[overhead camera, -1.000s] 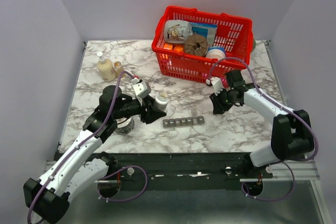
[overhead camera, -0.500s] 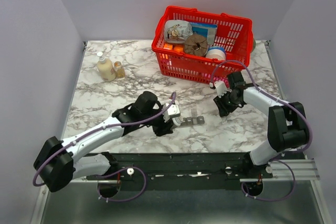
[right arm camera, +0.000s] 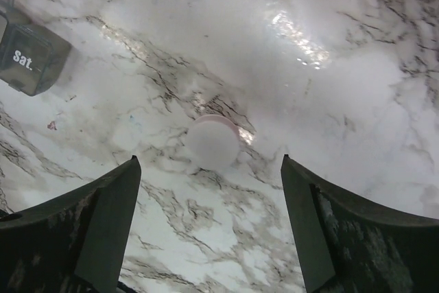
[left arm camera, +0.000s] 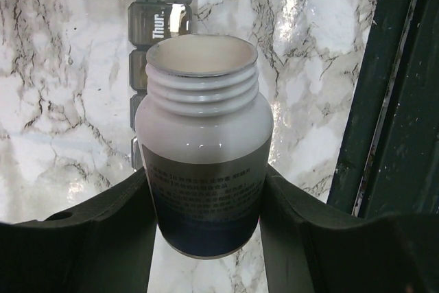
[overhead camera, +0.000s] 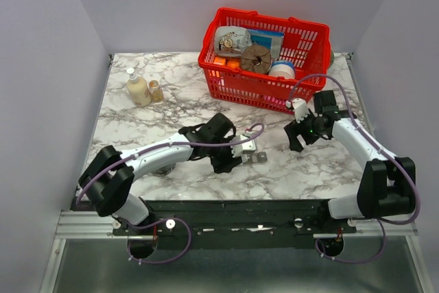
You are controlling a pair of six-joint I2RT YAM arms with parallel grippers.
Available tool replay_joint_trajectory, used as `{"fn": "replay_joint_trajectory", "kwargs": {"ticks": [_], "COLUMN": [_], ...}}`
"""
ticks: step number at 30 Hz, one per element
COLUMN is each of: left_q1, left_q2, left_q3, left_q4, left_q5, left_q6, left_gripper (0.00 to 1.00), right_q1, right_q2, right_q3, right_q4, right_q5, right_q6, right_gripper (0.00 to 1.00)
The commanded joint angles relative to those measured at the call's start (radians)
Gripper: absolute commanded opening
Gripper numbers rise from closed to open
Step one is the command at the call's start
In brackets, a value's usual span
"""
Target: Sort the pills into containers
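Gripping one open white bottle [left arm camera: 202, 121], your left end effector [left arm camera: 206, 176] points its mouth at the one grey strip of containers [left arm camera: 161, 18] on the worktop [right arm camera: 329, 66]. Your right end effector [right arm camera: 209, 162] gapes wide above one white cap [right arm camera: 212, 141].

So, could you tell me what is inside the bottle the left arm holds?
Only the bare pale inner wall near the mouth of the bottle shows. Deeper down is hidden by its own neck.
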Motion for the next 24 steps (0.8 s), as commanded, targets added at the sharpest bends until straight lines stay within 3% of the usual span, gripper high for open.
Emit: {"fn": "replay_joint_trajectory", "kwargs": {"ticks": [1, 7, 12, 24], "left_q1": [-0.032, -0.069, -0.090, -0.119], "left_q2": [0.100, 0.216, 0.307, 0.408], "left_q3": [0.110, 0.247, 0.354, 0.494], "left_q4": [-0.112, -0.213, -0.334, -0.445], "left_q5": [-0.061, -0.099, -0.157, -0.242], "left_q6": [0.007, -0.019, -0.042, -0.086], "left_gripper": [0.00, 0.00, 0.00, 0.00], "right_q1": [-0.109, -0.240, -0.255, -0.272], "right_q2": [-0.068, -0.122, -0.138, -0.155], "right_q3": [0.007, -0.001, 0.002, 0.003], "right_q4": [-0.023, -0.024, -0.034, -0.057], "right_q5": [-0.015, -0.065, -0.087, -0.142], "right_q6": [-0.031, -0.040, -0.046, -0.058], "right_gripper": [0.92, 0.94, 0.94, 0.94]}}
